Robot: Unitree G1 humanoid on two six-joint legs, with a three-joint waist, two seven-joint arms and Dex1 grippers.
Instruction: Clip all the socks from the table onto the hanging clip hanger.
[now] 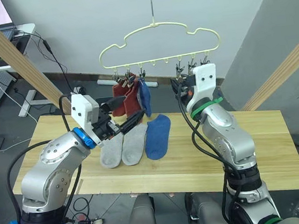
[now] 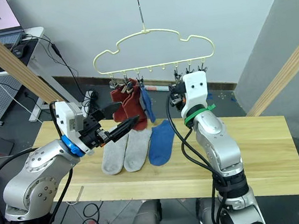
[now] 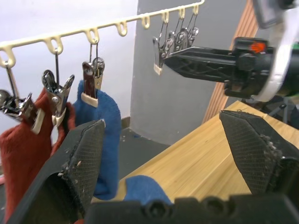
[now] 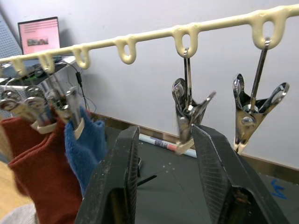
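Hanging from the pale wire hanger (image 1: pixel 157 41) were two red socks (image 1: pixel 126 99) and one blue sock (image 1: pixel 145 98), all clipped toward its left end. Two grey socks (image 1: pixel 123 146) and a second blue sock (image 1: pixel 158 136) were laid side by side on the wooden surface (image 1: pixel 261 142), below and a little in front of the hanger.

The left end effector (image 1: pixel 130 110) was held with its fingers spread wide and empty, just in front of the hanging red socks and above the grey pair. The right end effector (image 4: pixel 163 154) was raised to the hanger's right half with a moderate gap between its fingers, and an empty metal clip (image 4: pixel 187 114) was seen between them without being pressed; a second free clip (image 4: pixel 254 112) hung just beside it.

Several risks were judged likely from this arrangement. Because the hanger was suspended from a single hook, a sideways push by the right end effector could set it swinging, so that the clip would slip from between the fingers. The wide left fingers, being close to the red socks, could snag or tug one loose if swept carelessly. Two grey socks could be lifted together, since they were touching.
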